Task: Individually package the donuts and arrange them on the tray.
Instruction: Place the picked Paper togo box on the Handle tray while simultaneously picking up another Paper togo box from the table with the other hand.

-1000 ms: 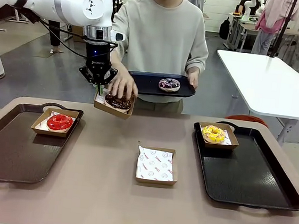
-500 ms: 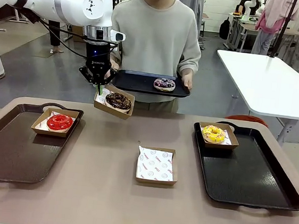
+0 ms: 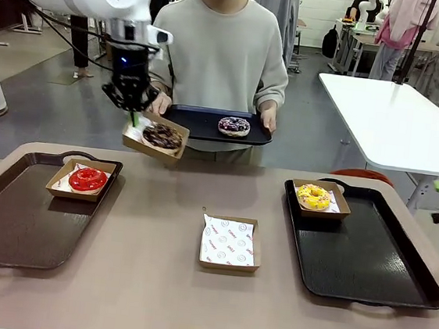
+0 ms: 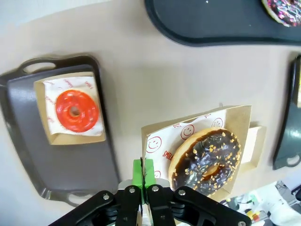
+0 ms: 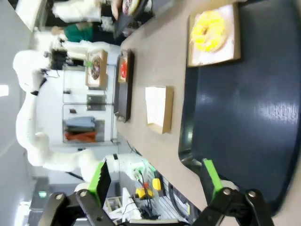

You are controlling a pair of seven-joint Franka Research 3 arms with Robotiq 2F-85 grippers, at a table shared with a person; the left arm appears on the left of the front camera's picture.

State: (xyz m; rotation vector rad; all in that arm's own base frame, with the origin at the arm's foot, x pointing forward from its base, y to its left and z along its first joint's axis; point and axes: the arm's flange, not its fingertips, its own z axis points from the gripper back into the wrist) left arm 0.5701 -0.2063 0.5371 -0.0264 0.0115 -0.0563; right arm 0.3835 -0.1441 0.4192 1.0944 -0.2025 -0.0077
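My left gripper [image 3: 133, 116] is shut on the left edge of a paper-lined cardboard box [image 3: 153, 143] and holds it above the table's far side. The chocolate donut [image 3: 162, 136] lies in that box, as the left wrist view shows: gripper [image 4: 142, 169], donut [image 4: 205, 160]. The person holds a black tray [image 3: 200, 123] carrying the purple sprinkled donut [image 3: 234, 125]. A boxed red donut [image 3: 87, 179] sits on the left tray [image 3: 17, 222]. On the right tray [image 3: 367, 258] rests the boxed yellow donut [image 3: 313, 196]. My right gripper [image 5: 155, 181] hangs open in the air to the right of the right tray.
An empty box lined with printed paper [image 3: 229, 242] lies mid-table near the front. Both of the person's hands grip the raised tray just beyond the table's far edge. A white table [image 3: 397, 120] stands behind on the right.
The person's hand left the chocolate donut and went back to the tray. My left gripper carried the box left and slightly up. The right gripper's tips came into sight at the right edge.
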